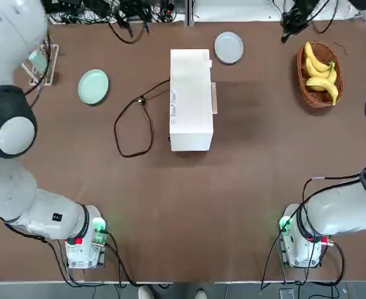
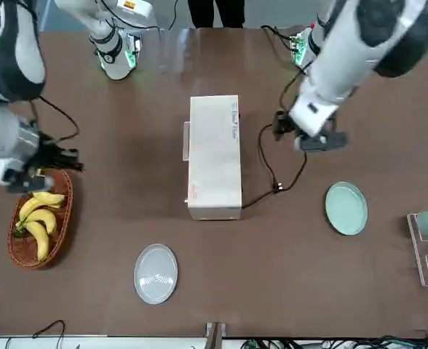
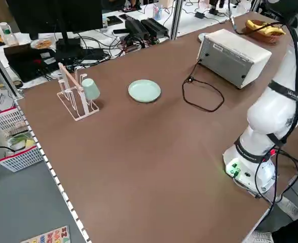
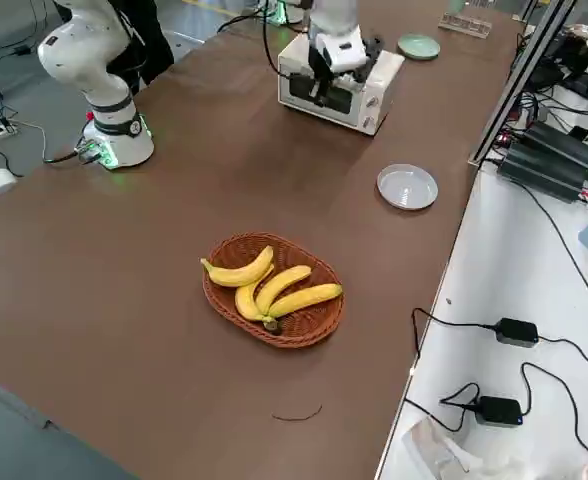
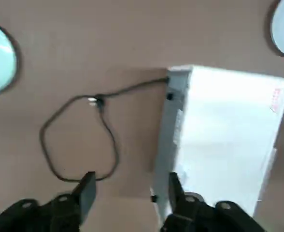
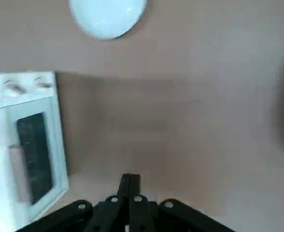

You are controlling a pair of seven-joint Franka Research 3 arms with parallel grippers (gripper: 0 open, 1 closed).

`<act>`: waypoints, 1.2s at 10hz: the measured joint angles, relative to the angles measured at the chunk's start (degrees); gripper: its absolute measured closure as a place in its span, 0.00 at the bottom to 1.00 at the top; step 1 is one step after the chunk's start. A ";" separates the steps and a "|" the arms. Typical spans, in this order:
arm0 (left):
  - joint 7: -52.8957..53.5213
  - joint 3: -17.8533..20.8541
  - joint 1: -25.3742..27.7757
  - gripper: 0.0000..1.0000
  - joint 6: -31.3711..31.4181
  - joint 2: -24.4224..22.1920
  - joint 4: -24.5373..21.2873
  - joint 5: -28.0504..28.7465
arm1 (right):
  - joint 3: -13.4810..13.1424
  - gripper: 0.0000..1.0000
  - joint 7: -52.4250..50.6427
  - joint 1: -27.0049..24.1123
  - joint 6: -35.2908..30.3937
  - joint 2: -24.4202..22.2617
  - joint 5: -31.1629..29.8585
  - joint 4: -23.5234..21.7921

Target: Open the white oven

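Brown bench, white oven (image 1: 190, 99) mid-table with its door closed

Door and handle face the robot's right. Right pincer (image 6: 129, 182), fingers pressed together, hovers above the bench on that side; it should part them, drop to the handle and pull it outward. Left pincer (image 5: 128, 188) hangs wide apart over the cord (image 1: 133, 124), behind the oven. Hinge edge and handle shape are hard to make out.

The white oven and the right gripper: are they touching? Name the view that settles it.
Apart. In the right wrist view, bare table separates the shut right gripper from the white oven.
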 joint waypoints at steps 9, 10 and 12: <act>-25.68 0.14 -15.63 0.99 12.17 16.36 -0.55 9.04 | 8.37 0.98 1.12 17.89 26.54 -0.66 18.32 -19.13; -25.96 0.15 -15.61 0.99 12.85 16.60 -0.65 9.04 | 8.40 0.98 1.11 17.75 27.40 -1.10 19.52 -20.31; -26.37 0.05 -15.30 0.99 16.28 15.89 -2.64 9.04 | 8.39 0.98 1.10 17.36 29.45 -1.77 21.32 -22.16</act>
